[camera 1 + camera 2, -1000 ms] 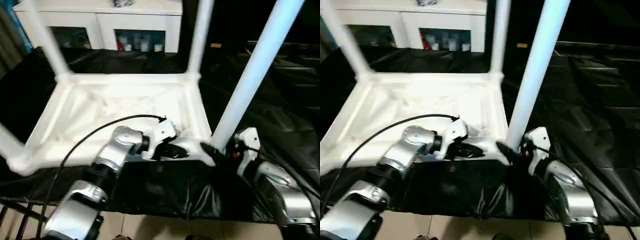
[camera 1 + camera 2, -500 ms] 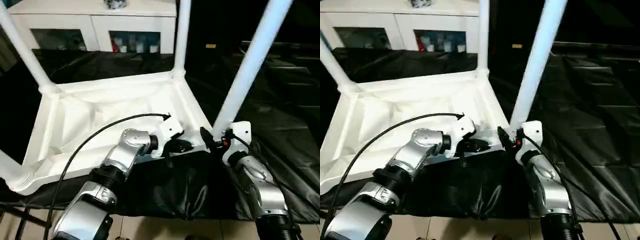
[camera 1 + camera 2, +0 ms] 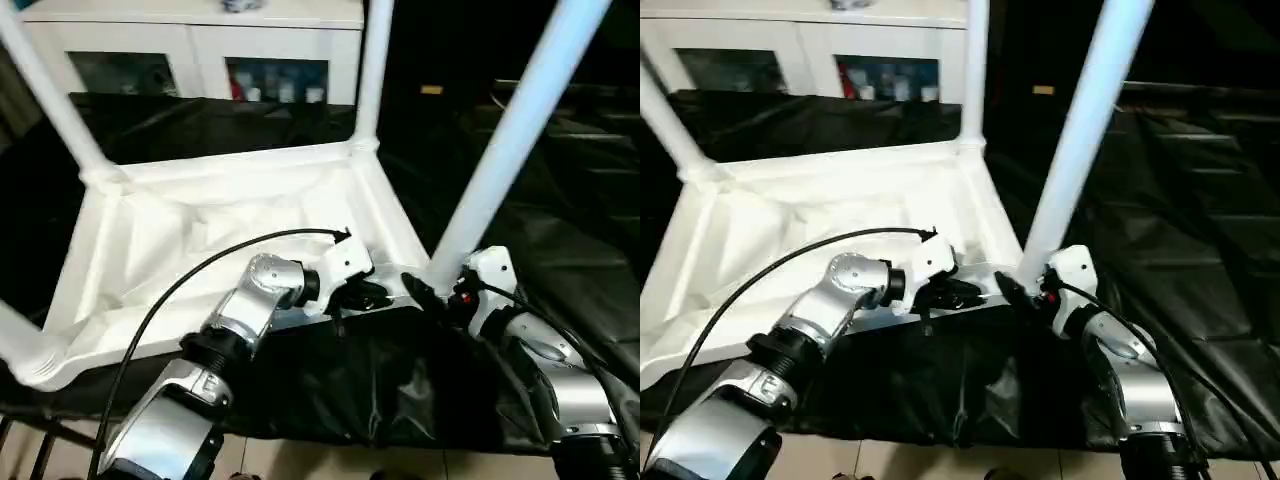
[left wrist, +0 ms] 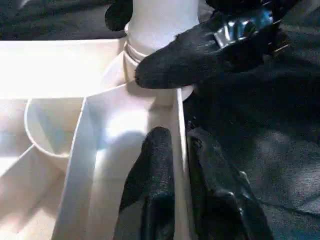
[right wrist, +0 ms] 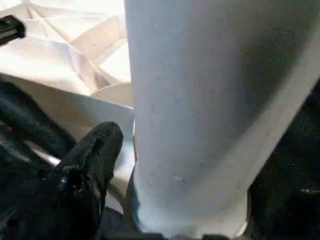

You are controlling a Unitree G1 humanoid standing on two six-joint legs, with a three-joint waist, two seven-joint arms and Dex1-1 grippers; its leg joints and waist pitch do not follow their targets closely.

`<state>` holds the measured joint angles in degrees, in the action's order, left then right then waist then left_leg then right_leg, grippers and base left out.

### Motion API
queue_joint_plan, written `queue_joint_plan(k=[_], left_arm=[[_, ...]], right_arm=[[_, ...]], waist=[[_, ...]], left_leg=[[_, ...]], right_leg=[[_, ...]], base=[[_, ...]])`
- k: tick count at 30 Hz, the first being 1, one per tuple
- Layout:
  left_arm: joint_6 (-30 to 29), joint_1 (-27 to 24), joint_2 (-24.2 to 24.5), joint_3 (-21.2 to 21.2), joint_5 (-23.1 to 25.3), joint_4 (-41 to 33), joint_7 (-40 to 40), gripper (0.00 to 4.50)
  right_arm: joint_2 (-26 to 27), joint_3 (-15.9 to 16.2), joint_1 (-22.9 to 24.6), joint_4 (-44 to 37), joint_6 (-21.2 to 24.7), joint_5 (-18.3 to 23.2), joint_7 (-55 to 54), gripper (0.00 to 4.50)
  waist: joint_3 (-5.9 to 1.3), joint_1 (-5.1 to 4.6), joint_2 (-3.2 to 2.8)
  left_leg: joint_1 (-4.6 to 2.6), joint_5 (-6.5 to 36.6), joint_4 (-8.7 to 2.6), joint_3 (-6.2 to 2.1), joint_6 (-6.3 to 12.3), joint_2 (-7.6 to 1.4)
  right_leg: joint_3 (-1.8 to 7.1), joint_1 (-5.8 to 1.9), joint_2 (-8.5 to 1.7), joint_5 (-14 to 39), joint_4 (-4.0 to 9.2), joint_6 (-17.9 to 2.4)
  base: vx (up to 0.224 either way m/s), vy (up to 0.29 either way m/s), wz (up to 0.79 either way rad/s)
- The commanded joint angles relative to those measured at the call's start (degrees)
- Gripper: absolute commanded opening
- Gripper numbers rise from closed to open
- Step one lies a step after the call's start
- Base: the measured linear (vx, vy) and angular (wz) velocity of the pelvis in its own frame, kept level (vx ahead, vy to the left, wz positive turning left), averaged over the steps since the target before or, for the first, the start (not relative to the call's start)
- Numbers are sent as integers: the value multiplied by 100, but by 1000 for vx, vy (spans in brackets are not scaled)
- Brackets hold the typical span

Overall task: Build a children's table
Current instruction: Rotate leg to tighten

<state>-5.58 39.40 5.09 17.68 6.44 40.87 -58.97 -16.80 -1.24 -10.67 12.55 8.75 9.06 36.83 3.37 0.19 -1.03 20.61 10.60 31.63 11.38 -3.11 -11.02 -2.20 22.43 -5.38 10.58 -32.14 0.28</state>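
The children's table [image 3: 230,235] lies upside down on a surface draped in black sheeting [image 3: 560,230], its ribbed underside facing up so the corner sockets are open to receive the legs. Four white tubular legs rise from those sockets; the near right leg [image 3: 510,140] stands closest to both arms and leans slightly, which suggests it is the one being seated just now.

The left tool [image 4: 175,165] straddles the thin side wall [image 4: 178,130] of the tabletop just beside that leg's socket, one finger inside the rim and one outside. Its fingers stand narrow, about the wall's thickness, and I judge this pinch is there to steady the top against the push and twist of fitting the leg. Whether it presses firmly or merely brackets the wall cannot be told.

The right tool [image 3: 428,290] sits at the foot of the near right leg, where the tube meets its socket collar [image 4: 131,52]. Its fingers are spread wide, one on either side of the tube; one finger [image 5: 90,165] lies close against the tube's base, the other beyond it. That placement low on the tube probably gives the most control over seating.

Behind the table stands a white cabinet with glass doors [image 3: 200,50].
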Motion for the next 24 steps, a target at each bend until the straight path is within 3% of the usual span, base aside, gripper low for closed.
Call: queue_joint_plan(k=[1,5,11,17,21,24], left_arm=[[-245,-109,15,137,207,370,196,98],[-310,-53,69,99,138,452,133,98],[-472,-21,172,151,73,423,-288,46],[-590,15,309,272,48,371,-641,3],[-68,-57,458,295,-197,168,-1318,3],[239,-180,553,330,-392,-75,-1826,3]], right_arm=[[74,431,75,-107,82,106,313,373],[40,437,52,-100,88,64,369,373],[-51,445,54,-110,94,63,525,373],[-347,477,58,-241,139,166,983,373],[-825,562,88,-434,160,321,1754,373],[-1037,608,122,-525,152,371,2060,373]], waist=[[-223,20,80],[-215,26,77],[-218,11,73],[-245,9,51],[-231,44,80],[-236,62,57]], left_leg=[[5,1322,-349,-70,476,-204],[1,1332,-353,-70,488,-206],[4,1368,-360,-80,445,-208],[22,923,-296,-59,694,-198],[20,1083,-294,-57,733,-209],[17,1021,-290,-60,784,-231]], right_leg=[[167,-187,-249,1082,361,-1326],[160,-186,-245,1202,370,-1350],[159,-193,-243,1279,369,-1337],[150,-221,-233,416,285,-1585],[152,-235,-235,646,303,-1580],[152,-226,-243,515,272,-1633]], base=[[0,0,0],[0,0,0],[0,0,0],[0,0,0],[0,0,0],[0,0,0]])
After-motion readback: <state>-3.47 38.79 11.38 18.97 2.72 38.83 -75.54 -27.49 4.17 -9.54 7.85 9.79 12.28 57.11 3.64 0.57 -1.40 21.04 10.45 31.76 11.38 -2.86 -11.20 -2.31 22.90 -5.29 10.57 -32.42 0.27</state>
